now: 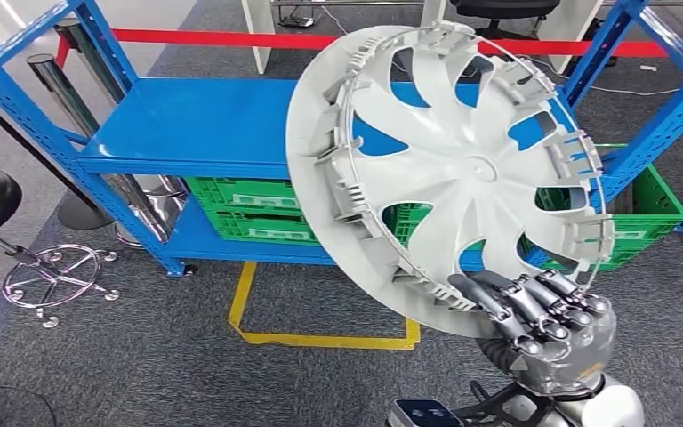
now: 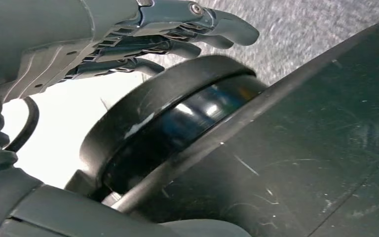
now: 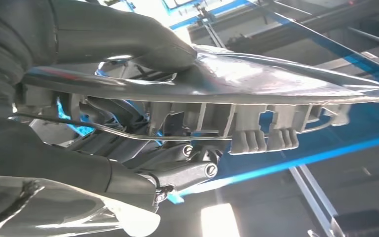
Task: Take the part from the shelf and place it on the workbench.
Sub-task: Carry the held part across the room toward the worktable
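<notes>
- I see my right hand (image 1: 547, 334) at the lower right of the head view, thumb and fingers (image 1: 498, 298) pinching the rim of the hubcap (image 1: 449, 169).
- The hubcap is tilted in mid-frame, in front of the blue shelf (image 1: 200, 124).
- My left hand (image 2: 143, 34) holds nothing, fingers slightly apart.
- Green crates (image 1: 249, 209) sit under the shelf.

Shelf (image 1: 196, 124) partly behind hubcap (image 1: 445, 169)

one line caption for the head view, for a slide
Right hand grips a white wheel cover by its rim, in front of the blue shelf.
</notes>
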Robot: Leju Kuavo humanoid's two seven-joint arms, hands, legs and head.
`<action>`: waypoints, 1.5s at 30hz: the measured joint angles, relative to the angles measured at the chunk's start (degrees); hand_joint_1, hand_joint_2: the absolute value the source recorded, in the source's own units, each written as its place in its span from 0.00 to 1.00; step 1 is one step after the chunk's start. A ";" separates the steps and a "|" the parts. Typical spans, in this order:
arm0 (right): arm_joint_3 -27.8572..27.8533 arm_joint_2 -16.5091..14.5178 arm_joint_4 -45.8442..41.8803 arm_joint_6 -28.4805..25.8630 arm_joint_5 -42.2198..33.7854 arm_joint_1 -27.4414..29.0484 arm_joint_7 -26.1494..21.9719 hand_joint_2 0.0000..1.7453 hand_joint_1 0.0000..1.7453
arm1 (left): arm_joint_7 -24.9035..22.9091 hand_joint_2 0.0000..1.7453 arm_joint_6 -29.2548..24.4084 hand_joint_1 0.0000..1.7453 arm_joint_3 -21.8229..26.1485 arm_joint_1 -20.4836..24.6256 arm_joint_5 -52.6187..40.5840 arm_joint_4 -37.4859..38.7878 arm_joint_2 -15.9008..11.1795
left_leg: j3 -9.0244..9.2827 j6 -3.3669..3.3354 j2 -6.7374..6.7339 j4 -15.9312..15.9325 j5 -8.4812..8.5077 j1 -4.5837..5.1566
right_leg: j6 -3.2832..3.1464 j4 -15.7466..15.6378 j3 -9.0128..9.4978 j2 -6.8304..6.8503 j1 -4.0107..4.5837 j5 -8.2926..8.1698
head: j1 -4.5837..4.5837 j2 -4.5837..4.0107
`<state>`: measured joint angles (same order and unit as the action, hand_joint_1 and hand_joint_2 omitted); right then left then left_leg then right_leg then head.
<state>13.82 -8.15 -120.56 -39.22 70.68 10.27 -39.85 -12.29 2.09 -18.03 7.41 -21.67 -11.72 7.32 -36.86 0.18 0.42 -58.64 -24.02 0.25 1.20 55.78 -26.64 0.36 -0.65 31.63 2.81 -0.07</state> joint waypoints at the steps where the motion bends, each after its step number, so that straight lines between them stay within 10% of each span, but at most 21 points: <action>1: -0.08 0.00 -0.21 -0.01 0.04 0.15 0.00 1.00 1.00 | 0.05 1.00 -0.10 0.00 0.55 -0.14 0.06 0.01 -0.15 | -0.34 0.35 0.06 -1.57 -2.15 -0.06 | -0.52 -0.01 -0.52 0.24 -0.13 -0.52 | -0.11 0.00; 4: -0.29 0.00 -0.67 -0.01 -0.11 0.41 0.04 1.00 1.00 | 0.07 1.00 -0.35 0.00 1.61 -0.16 -0.24 0.02 -0.40 | -1.47 1.05 0.02 -11.40 -10.26 -0.26 | -1.35 0.67 -2.53 0.67 -0.16 -1.98 | -0.34 0.00; 6: -0.43 0.00 -0.72 -0.01 -0.25 0.61 0.03 1.00 1.00 | 0.02 1.00 -0.54 0.00 1.96 -0.19 -0.55 0.02 -0.42 | -0.47 1.13 -0.01 -15.52 -10.36 -0.28 | -1.35 1.48 -4.56 0.81 -0.12 -2.92 | -0.36 0.00; 9: -0.54 0.00 -0.72 -0.01 -0.66 0.92 0.00 1.00 1.00 | -0.28 1.00 -0.97 0.00 2.12 -0.63 -1.10 0.03 -0.42 | 5.87 0.52 -0.06 -8.68 -6.44 -0.25 | -1.13 2.61 -7.31 0.80 -0.02 -4.20 | -0.35 0.00; 13: -0.58 0.00 -0.72 -0.01 -0.92 0.97 -0.02 1.00 1.00 | -0.54 1.00 -1.07 0.00 2.24 -1.30 -1.54 0.06 -0.60 | 11.22 -0.55 0.03 2.24 -7.78 0.22 | 0.14 2.67 -9.17 0.85 0.06 -6.60 | -0.32 0.00; 15: -0.59 0.00 -0.71 -0.01 -1.02 0.97 -0.02 1.00 1.00 | -0.54 1.00 -1.03 0.00 2.34 -1.28 -1.62 0.07 -0.57 | 10.31 -1.22 -0.09 2.90 -6.85 0.03 | 0.89 2.77 -10.15 0.69 -0.03 -6.44 | -0.26 0.00; 20: -0.60 0.00 -0.38 -0.01 -1.29 1.01 0.00 1.00 1.00 | -0.42 1.00 -0.91 0.00 2.65 -0.83 -1.98 0.07 -0.51 | 6.87 -2.33 -0.48 2.85 -3.92 0.08 | 1.55 16.65 -13.37 0.04 -0.06 4.06 | -0.08 0.00; 22: -0.60 0.00 -0.09 -0.01 -1.48 1.01 0.00 1.00 1.00 | -0.32 1.00 -0.77 0.00 2.73 -0.57 -2.27 0.07 -0.48 | 5.16 -2.36 -0.56 2.23 -3.02 0.25 | 1.44 18.51 -11.92 -0.01 -0.02 2.26 | -0.09 0.00; 24: -0.60 0.00 0.09 -0.01 -1.85 0.98 0.00 1.00 1.00 | -0.23 1.00 -0.59 0.00 2.77 -0.26 -2.64 0.07 -0.40 | 3.50 -2.21 -0.48 1.47 -2.21 0.36 | 1.09 12.63 -6.86 -0.04 0.02 -0.65 | -0.10 0.00; 26: -0.58 0.00 0.15 -0.01 -2.17 0.90 0.00 1.00 1.00 | -0.15 1.00 -0.46 0.00 2.78 0.00 -2.95 0.07 -0.32 | 2.33 -1.80 -0.34 0.84 -1.36 0.53 | 0.74 4.24 -1.09 -0.15 0.19 -0.35 | -0.11 0.00; 28: -0.55 0.00 0.23 -0.01 -2.40 0.81 -0.01 1.00 1.00 | -0.09 1.00 -0.42 0.00 2.78 0.12 -3.21 0.07 -0.31 | 1.68 -1.23 -0.28 0.71 -0.31 0.58 | 0.42 0.45 0.98 -0.26 0.45 0.63 | -0.12 0.00; 31: -0.49 -0.02 0.49 -0.01 -2.66 0.65 0.00 1.00 1.00 | -0.06 1.00 -0.39 0.00 2.79 0.22 -3.50 0.08 -0.50 | 0.63 -0.21 -0.17 -0.38 -1.75 0.49 | -0.80 0.07 -0.72 0.10 0.09 -0.79 | -0.24 0.00; 35: -0.25 -0.07 0.72 -0.01 -2.96 0.40 0.00 1.00 1.00 | 0.01 1.00 -0.39 0.00 2.82 0.45 -3.61 0.07 -0.58 | -0.66 0.92 -0.23 -12.29 -11.84 0.05 | -1.73 0.52 -3.79 0.51 0.02 -3.18 | -0.61 0.00; 37: 0.00 -0.07 0.79 -0.01 -2.99 0.26 -0.01 1.00 1.00 | 0.00 1.00 -0.40 0.00 2.82 0.42 -3.68 0.08 -0.59 | 0.52 1.05 -0.24 -15.59 -11.00 -0.07 | -1.69 1.21 -5.74 0.61 0.03 -4.19 | -0.60 0.00; 40: 0.40 -0.07 0.77 -0.01 -3.13 0.01 -0.01 1.00 1.00 | -0.03 1.00 -0.44 0.00 2.78 -0.09 -3.89 0.09 -0.61 | 7.37 0.74 -0.18 -7.30 -6.90 -0.19 | -1.30 2.41 -8.43 0.53 0.11 -5.49 | -0.62 0.00; 42: 0.74 -0.07 0.65 -0.01 -3.71 -0.15 -0.01 1.00 1.00 | -0.03 1.00 -0.47 0.00 2.76 -0.56 -4.05 0.09 -0.61 | 11.87 0.23 -0.10 0.41 -7.88 -0.08 | -0.66 2.76 -9.38 0.46 0.24 -6.53 | -0.57 0.00; 45: 1.11 -0.08 0.36 -0.02 -4.59 -0.41 -0.02 1.00 1.00 | 0.03 1.00 -0.49 0.00 2.77 -1.03 -4.13 0.09 -0.61 | 12.04 -0.73 -0.16 3.19 -7.68 0.10 | 0.47 2.43 -10.27 0.45 0.10 -7.99 | -0.55 0.00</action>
<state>14.93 -8.23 -120.21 -39.24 66.10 9.86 -39.86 -12.26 1.60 -15.27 6.38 -25.80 -11.62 6.71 -24.82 -0.55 0.26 -55.45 -31.69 0.36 1.67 58.21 -36.91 0.80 -0.54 23.64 2.26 -0.07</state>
